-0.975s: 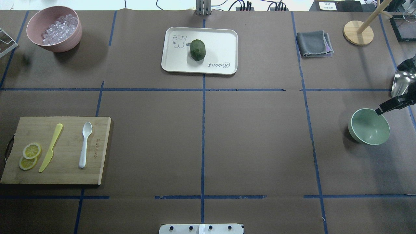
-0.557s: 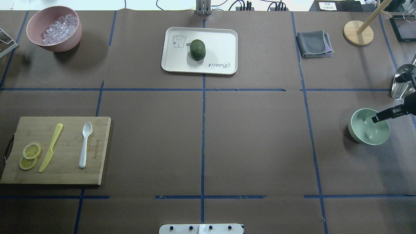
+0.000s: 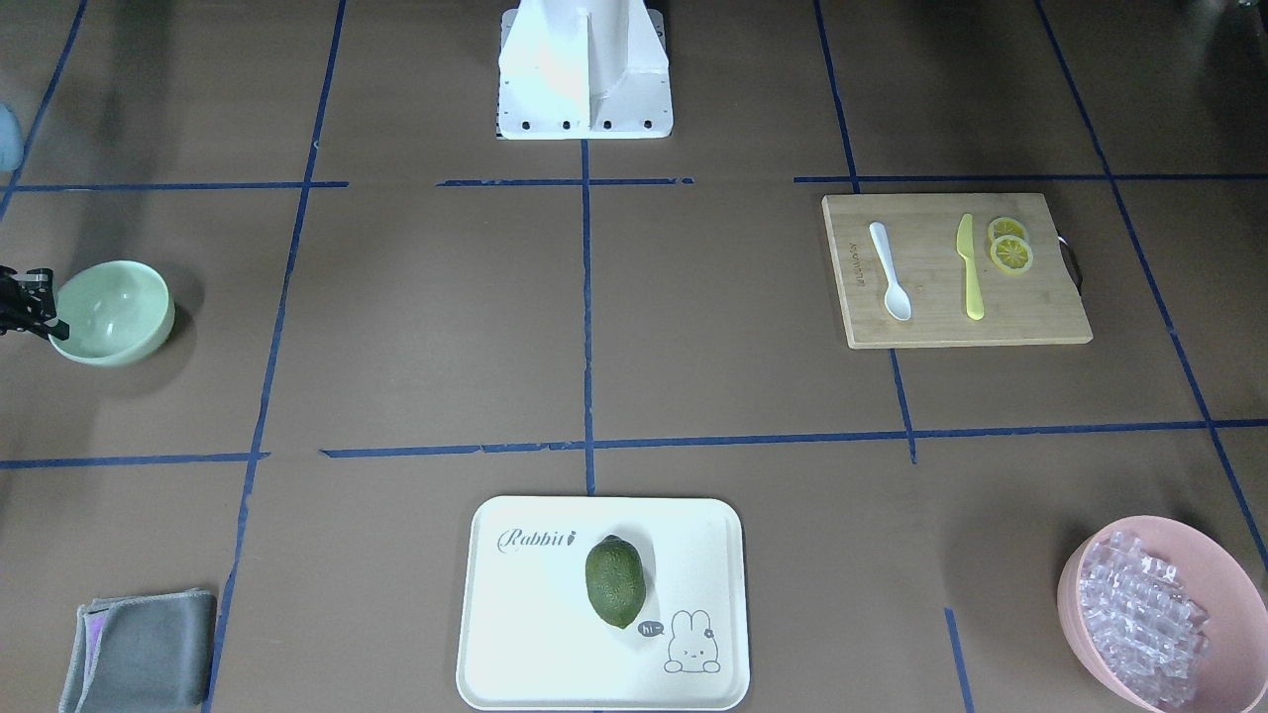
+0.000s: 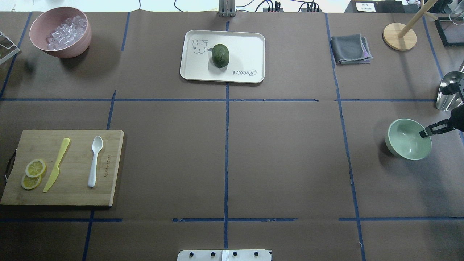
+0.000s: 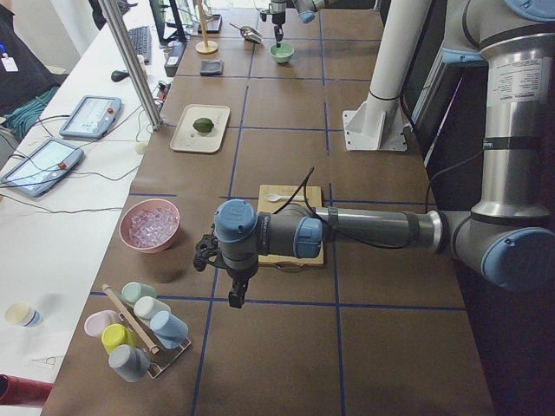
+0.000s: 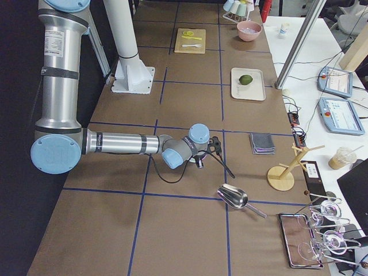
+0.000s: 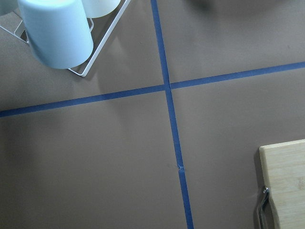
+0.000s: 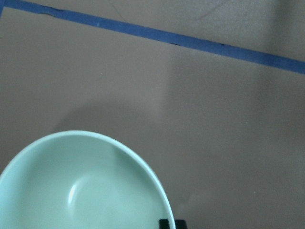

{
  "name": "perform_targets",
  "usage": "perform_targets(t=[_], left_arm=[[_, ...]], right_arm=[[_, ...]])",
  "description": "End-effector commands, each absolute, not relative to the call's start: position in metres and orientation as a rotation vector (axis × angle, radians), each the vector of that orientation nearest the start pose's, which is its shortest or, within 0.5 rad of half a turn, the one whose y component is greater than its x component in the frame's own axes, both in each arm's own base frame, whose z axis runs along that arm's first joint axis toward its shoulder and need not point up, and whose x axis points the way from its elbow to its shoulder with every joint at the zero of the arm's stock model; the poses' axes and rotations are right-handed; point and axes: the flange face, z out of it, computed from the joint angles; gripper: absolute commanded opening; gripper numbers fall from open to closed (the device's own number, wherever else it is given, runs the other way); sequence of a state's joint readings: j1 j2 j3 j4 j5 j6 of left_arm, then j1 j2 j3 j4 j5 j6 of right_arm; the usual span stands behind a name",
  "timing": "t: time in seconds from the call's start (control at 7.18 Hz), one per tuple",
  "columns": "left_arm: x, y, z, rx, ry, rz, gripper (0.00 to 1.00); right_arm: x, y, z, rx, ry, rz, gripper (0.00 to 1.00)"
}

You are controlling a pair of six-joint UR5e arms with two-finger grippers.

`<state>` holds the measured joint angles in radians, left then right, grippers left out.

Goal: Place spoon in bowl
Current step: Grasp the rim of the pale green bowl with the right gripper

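Observation:
The white spoon [image 4: 95, 159] lies on the wooden cutting board [image 4: 76, 195] at the table's left, next to a yellow knife [image 4: 57, 164]; it also shows in the front view [image 3: 889, 269]. The mint-green bowl [image 4: 408, 139] sits at the far right. My right gripper [image 4: 426, 132] is at the bowl's right rim, with one finger inside and one outside, shut on the rim. The right wrist view shows the bowl [image 8: 86, 191] close up. My left gripper [image 5: 234, 299] hangs over the table between the board and a cup rack. I cannot tell whether it is open or shut.
Lemon slices [image 4: 33, 173] lie on the board. A pink bowl of ice cubes [image 4: 60, 32] stands far left. A white tray [image 4: 246, 47] holds a green fruit [image 4: 220, 55]. A grey cloth [image 4: 351, 49], a wooden stand [image 4: 399, 36] and a metal scoop [image 4: 448, 95] are far right.
My right gripper went down onto the green bowl's rim. The bowl then shifted a little left and away. The spoon has not moved.

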<state>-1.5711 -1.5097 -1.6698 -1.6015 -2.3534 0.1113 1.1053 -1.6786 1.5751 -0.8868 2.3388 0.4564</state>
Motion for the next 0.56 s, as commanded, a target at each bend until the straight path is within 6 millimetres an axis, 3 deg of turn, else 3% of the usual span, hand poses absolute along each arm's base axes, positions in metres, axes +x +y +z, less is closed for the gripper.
perform_targets(t=[0.0, 0.14, 0.42], left_arm=[[-0.063, -0.470, 0.636, 0.109, 0.779, 0.132, 1.00], [-0.063, -0.470, 0.636, 0.109, 0.779, 0.133, 1.00], [-0.063, -0.470, 0.634, 0.112, 0.779, 0.133, 1.00]], right_arm=[[-0.143, -0.431, 0.617, 0.162, -0.932, -0.228, 0.00], [-0.152, -0.440, 0.584, 0.157, -0.962, -0.146, 0.00], [-0.201, -0.471, 0.506, 0.150, -1.034, -0.017, 0.00]])
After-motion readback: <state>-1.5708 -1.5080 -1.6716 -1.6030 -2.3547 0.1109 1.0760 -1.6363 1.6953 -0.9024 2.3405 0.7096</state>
